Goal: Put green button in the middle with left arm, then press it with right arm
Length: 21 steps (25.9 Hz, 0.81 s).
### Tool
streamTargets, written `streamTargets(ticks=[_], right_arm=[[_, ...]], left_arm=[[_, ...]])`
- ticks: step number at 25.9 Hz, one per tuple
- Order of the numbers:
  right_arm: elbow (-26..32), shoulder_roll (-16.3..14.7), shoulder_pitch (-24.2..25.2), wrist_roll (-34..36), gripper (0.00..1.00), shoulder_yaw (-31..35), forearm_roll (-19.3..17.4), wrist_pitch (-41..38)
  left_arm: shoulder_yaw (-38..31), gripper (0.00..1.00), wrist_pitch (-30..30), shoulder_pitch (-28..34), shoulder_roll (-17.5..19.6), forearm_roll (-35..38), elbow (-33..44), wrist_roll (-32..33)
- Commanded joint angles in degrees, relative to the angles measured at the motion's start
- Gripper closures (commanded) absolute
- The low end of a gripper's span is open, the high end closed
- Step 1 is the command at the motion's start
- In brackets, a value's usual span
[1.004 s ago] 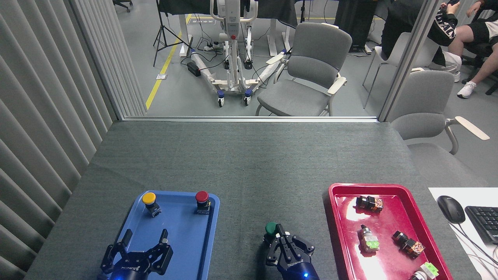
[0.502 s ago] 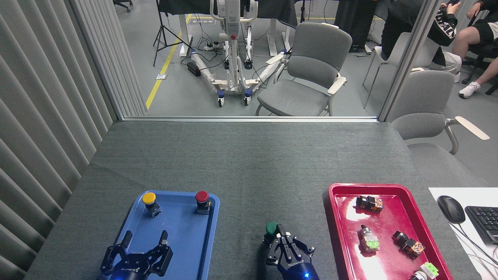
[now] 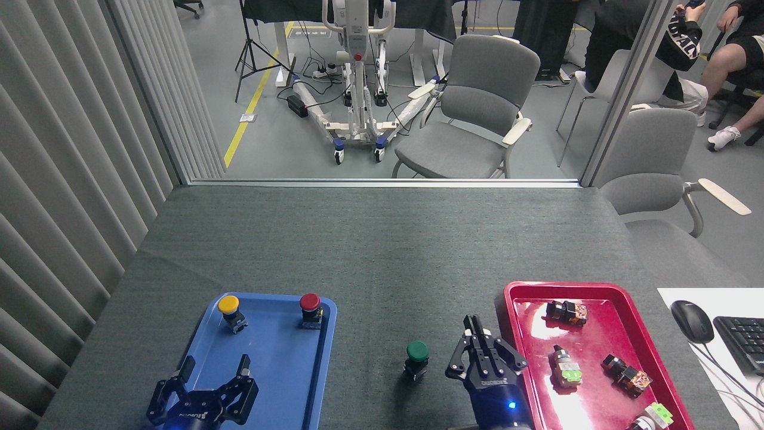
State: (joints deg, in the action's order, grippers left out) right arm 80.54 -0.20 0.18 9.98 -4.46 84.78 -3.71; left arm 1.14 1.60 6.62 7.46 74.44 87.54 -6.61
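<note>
The green button (image 3: 416,358) stands upright on the dark grey cloth in the middle (image 3: 382,263), between the two trays, with nothing touching it. To its right, a short gap away, my right gripper (image 3: 473,323) points away from me with its fingers pressed together, holding nothing. My left gripper (image 3: 216,365) hangs over the near end of the blue tray (image 3: 280,382), fingers spread apart and empty.
A yellow button (image 3: 230,310) and a red button (image 3: 310,309) stand at the far end of the blue tray. The red tray (image 3: 597,295) at right holds several small switches. A mouse (image 3: 691,320) and keyboard (image 3: 743,343) lie far right.
My right gripper has come off the green button's cap and moved right, toward the red tray. The button stays in place. My left gripper has shifted slightly to the left.
</note>
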Motion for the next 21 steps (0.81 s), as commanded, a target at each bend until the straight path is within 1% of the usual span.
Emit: streamTargets(ticks=[1,4,9,17,21], right_arm=[[0.24,-2.61,1.13,0.22,0.0,3.23,-0.06,-1.38],[0.41,-3.4,2.89,0.66,0.0,4.81,-0.06,-2.09],[3.14,-4.11,6.58,2.15,0.0,6.4,-0.06,-2.09],[8.41,-4.02,15.37,4.35,0.0,6.66,0.03,-2.09],[8.41,-3.85,16.25,4.88,0.0,6.84,0.03,-1.65]], left_arm=[[-0.35,0.0,-0.02,0.06,-0.07,0.0,0.09,-0.16],[-0.35,0.0,-0.02,0.06,0.01,0.0,0.09,-0.16],[-0.35,0.0,-0.02,0.06,0.01,0.0,0.0,-0.16],[-0.44,0.0,-0.1,0.06,-0.07,0.0,-0.09,-0.16],[-0.44,0.0,-0.02,0.06,-0.07,0.0,-0.09,-0.16]])
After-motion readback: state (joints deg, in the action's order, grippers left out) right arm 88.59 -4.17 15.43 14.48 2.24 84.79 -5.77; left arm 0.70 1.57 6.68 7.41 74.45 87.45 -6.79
